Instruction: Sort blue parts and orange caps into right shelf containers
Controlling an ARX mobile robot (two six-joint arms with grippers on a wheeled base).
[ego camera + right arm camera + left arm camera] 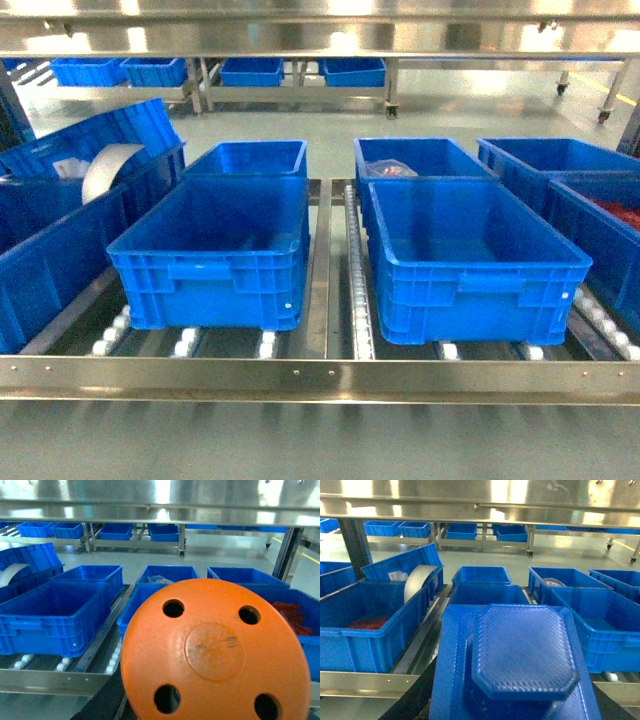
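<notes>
**Both wrists loaded, crates waiting on the roller shelf**

From the head camera we see a roller shelf (pixel 330 300) carrying bright-blue crates. Two large ones stand at the front, the left crate (pixel 215 250) and the right crate (pixel 470 255), parted by a metal rail. Smaller crates sit behind them; the one behind the right crate holds a clear bag (pixel 392 169). At the far right edge another crate (pixel 600 235) shows red-orange pieces (pixel 615 212) inside. On the left, a tilted crate has a white roll (pixel 108 168) in it. Neither arm shows in this view.

In the left wrist view a blue part (pixel 520 655), an octagonal raised face on a flat base, fills the lower middle, right before the lens. The left claw stands partly open, most likely closed on the part.

In the right wrist view a large orange cap (pixel 215 655), a round disc with four holes, blocks the lower frame. The right claw stands partly open too, most likely closed on the cap.
</notes>
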